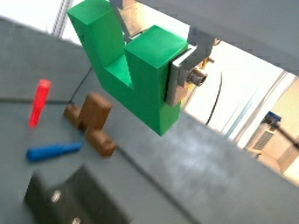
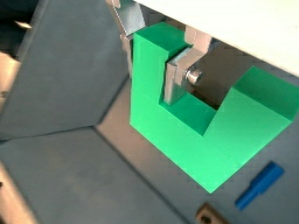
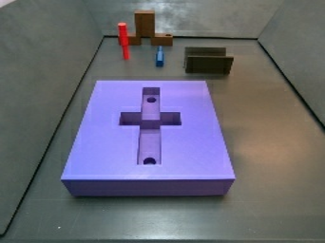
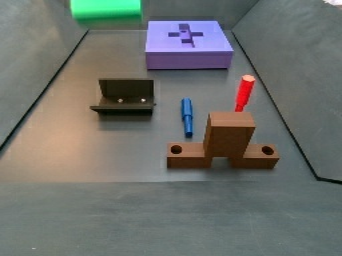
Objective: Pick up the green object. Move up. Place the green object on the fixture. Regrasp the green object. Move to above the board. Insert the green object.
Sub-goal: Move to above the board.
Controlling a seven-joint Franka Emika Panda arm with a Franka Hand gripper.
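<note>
Aloft, the hand pinching one prong of the chunky, notched green object.

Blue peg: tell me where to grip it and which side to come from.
Grip the blue peg at mid-length, across its thin width, coming straight down from above. It lies flat, with bare floor along both long sides, between the fixture and the brown block. The hand is raised and shut on the green object, so free it first.
</note>
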